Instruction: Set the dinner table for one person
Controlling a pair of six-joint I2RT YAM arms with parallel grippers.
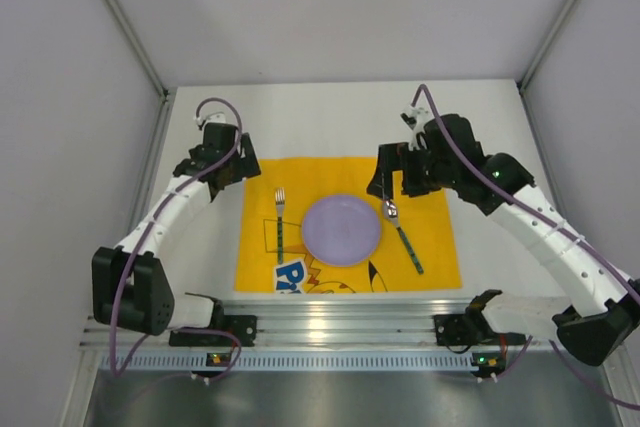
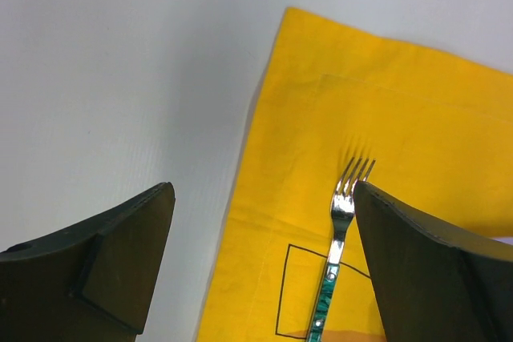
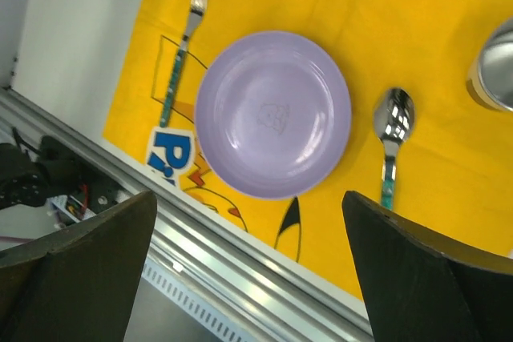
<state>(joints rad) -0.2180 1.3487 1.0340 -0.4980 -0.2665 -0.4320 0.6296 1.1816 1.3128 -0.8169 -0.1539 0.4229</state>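
The dinner table is a white top with a yellow cartoon mat on it. A lilac plate lies mid-mat. A green-handled fork lies to its left and a spoon to its right. My left gripper is open and empty over the mat's far left corner. In its wrist view the fork lies below, by the right finger. My right gripper is open and empty above the spoon's bowl. Its wrist view shows plate, fork and spoon.
A shiny metal cup stands on the mat at the right edge of the right wrist view; the right arm hides it in the top view. Silver aluminium rails run along the near edge. Grey walls enclose the left, right and far sides.
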